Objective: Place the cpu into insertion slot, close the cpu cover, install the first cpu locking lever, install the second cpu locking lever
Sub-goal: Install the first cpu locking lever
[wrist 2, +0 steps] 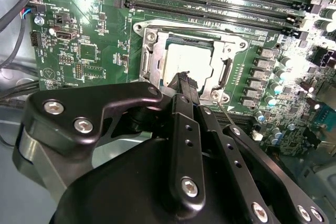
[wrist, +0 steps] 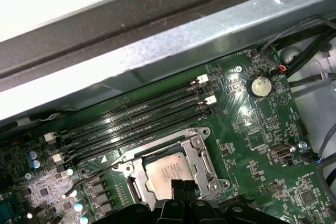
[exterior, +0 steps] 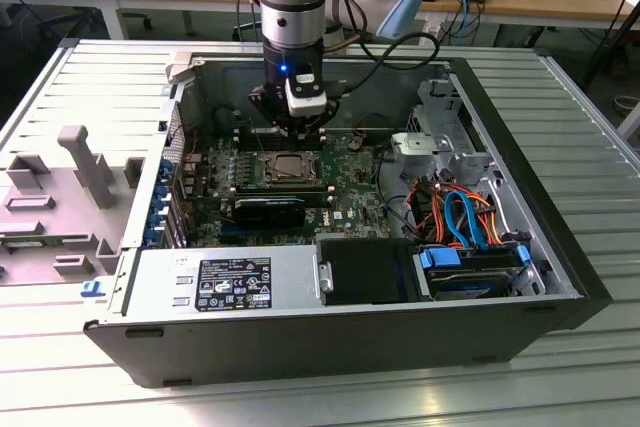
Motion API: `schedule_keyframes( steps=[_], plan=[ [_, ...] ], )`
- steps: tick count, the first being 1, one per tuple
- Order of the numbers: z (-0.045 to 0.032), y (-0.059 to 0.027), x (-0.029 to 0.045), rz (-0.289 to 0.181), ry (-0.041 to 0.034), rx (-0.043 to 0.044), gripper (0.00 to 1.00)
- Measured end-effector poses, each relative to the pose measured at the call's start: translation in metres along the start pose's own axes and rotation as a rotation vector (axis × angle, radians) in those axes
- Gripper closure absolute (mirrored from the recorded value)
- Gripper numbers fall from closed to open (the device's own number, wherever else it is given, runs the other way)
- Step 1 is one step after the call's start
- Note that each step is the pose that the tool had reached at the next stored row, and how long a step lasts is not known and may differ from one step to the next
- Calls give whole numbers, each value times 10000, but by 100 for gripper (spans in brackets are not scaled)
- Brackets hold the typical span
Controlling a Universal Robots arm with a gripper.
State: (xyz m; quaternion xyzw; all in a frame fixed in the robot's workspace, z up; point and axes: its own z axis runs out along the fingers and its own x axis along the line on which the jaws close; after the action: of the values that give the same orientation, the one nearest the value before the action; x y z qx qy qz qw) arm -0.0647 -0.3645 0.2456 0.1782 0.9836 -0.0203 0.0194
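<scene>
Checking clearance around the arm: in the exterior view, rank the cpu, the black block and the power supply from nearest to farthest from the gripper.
1. cpu, right beneath the gripper.
2. black block, next toward the camera.
3. power supply, closest to the camera.

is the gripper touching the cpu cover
Cannot tell. In the second wrist view the gripper overlaps the edge of the cpu cover, but neither contact nor a gap shows plainly.

The arm [exterior: 292, 7] hangs straight down, wrist vertical, with the gripper [exterior: 298, 130] pointing downward — its 2 fingers [wrist 2: 184, 88] pressed together at the tips.
</scene>
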Motion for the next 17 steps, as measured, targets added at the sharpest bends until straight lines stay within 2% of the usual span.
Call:
schedule_keyframes(
  steps=[17],
  plan=[
    [0, 0, 0, -550, -19, -26, 89]
  ],
)
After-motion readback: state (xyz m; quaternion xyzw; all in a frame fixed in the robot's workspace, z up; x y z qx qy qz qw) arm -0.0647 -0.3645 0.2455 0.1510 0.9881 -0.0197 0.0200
